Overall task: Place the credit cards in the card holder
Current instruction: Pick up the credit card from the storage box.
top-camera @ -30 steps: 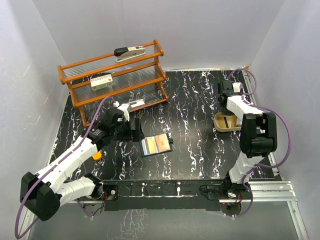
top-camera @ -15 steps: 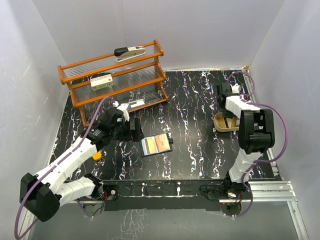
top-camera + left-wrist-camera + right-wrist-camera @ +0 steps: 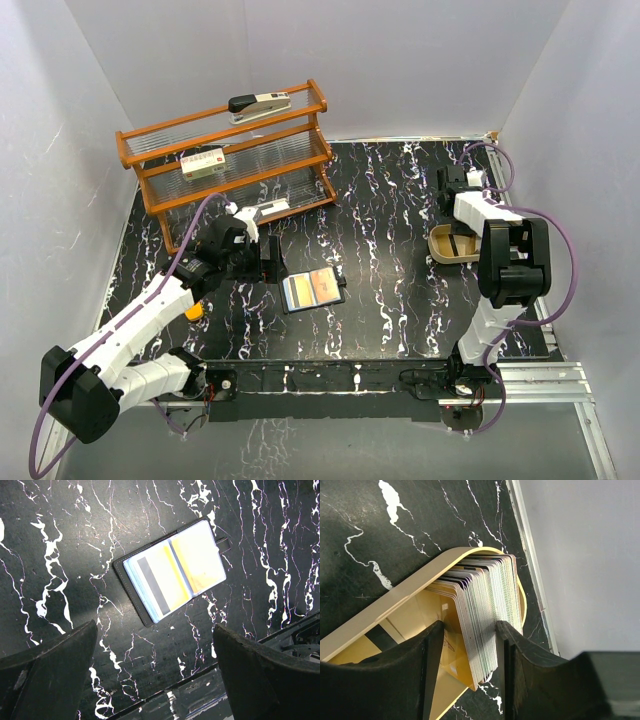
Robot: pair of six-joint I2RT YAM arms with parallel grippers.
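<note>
Credit cards (image 3: pixel 482 615) (in tray (image 3: pixel 395 600)) stand inside parted right gripper (image 3: pixel 470 630); left gripper (image 3: pixel 155 627) gapes wide

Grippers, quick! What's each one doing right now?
Left gripper: open, holding nothing.
Right gripper: straddling the credit cards in the tray; whether it's squeezing, cannot tell.
</note>
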